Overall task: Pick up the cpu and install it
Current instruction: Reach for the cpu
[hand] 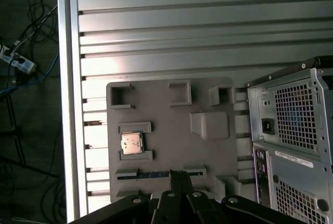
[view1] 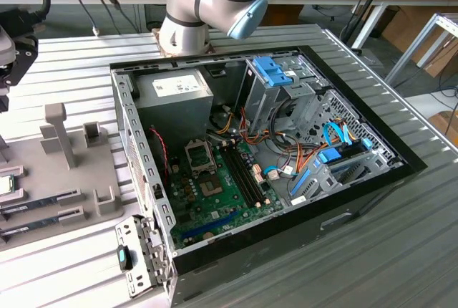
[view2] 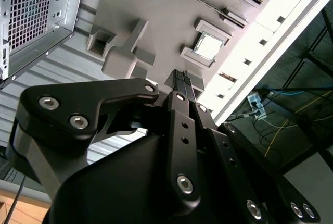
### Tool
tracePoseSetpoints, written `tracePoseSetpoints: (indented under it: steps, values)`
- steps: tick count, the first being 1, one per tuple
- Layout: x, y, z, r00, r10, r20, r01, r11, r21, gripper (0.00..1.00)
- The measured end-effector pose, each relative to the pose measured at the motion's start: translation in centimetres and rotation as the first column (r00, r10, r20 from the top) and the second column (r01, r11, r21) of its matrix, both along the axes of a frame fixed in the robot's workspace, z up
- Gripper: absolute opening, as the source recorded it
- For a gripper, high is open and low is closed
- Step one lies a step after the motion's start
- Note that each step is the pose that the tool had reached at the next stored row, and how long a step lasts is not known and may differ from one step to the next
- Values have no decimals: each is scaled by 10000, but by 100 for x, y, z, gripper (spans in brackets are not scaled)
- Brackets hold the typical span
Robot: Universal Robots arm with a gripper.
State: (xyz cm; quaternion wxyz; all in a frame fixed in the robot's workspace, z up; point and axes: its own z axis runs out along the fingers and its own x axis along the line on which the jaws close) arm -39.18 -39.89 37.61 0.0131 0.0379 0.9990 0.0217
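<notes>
Two fingers of your tool (hand: pixel 177 176) meet tip to tip, closed on nothing, above the grey holder plate (hand: pixel 171 130) on the slatted tabletop (hand: pixel 156 26). The cpu (hand: pixel 131 143) lies flat between two small brackets on that plate, near the tool but not beneath it. For a clean pick, centre over the chip, square to its edges, and grip only its sides.

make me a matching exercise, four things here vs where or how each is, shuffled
1 small square silver-grey cpu
2 black metal gripper
3 grey metal power-supply box
4 blue plastic bracket

a in a corner of the open black computer case, by the arm's base
b atop the metal drive cage
c seated in the flat grey plastic tray
d shut, holding nothing

Pairs: 1-c, 2-d, 3-a, 4-b
</notes>
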Motion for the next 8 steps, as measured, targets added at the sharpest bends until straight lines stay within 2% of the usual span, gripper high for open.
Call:
tracePoseSetpoints:
  steps: [8]
  values:
    - [-1,0,-28,10000,1,0,-1,10000,0,11]
